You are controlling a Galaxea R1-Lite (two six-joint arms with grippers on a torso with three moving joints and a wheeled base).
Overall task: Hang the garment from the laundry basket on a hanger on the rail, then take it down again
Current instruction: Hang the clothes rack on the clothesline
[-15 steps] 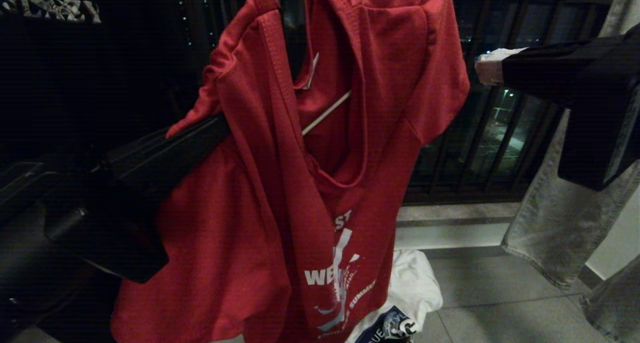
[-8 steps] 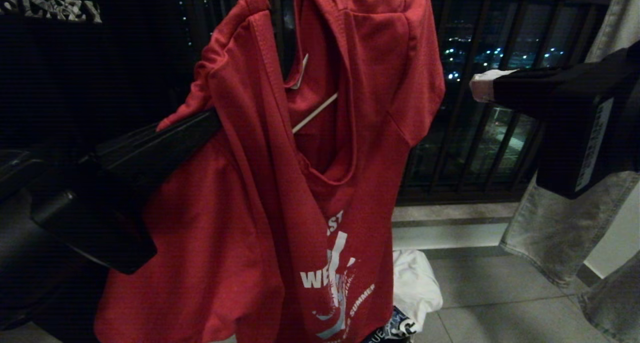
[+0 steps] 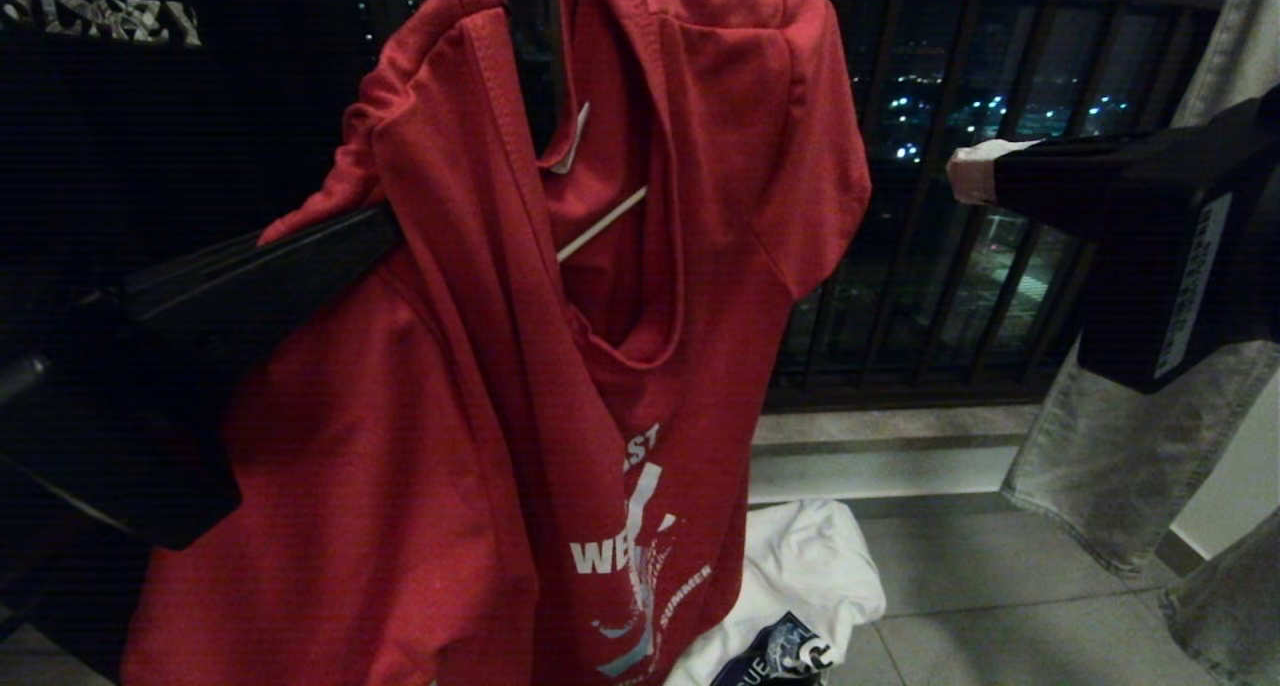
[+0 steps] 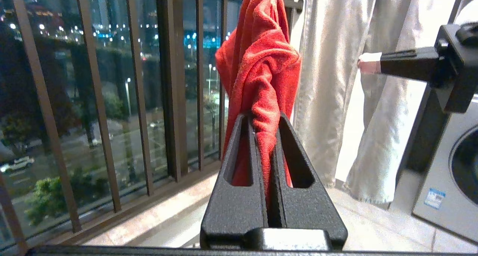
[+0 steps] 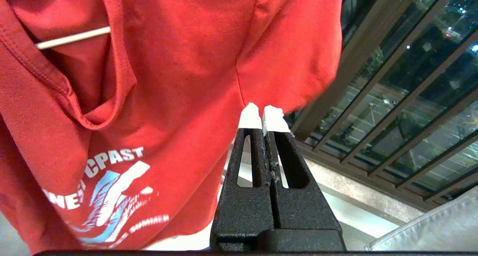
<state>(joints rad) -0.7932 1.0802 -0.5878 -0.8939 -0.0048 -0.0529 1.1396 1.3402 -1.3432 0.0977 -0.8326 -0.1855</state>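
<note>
The left gripper, clamped on a fold of the red short-sleeved printed T-shirt, has dragged it leftward together with the thin white wire hanger, probably taking it down, while the right gripper hangs shut and empty beside.

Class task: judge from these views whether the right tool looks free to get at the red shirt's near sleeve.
Probably yes. The right tool, shut and empty, hangs beside the red shirt with only open air before the sleeve; the left tool grips the far side.
</note>
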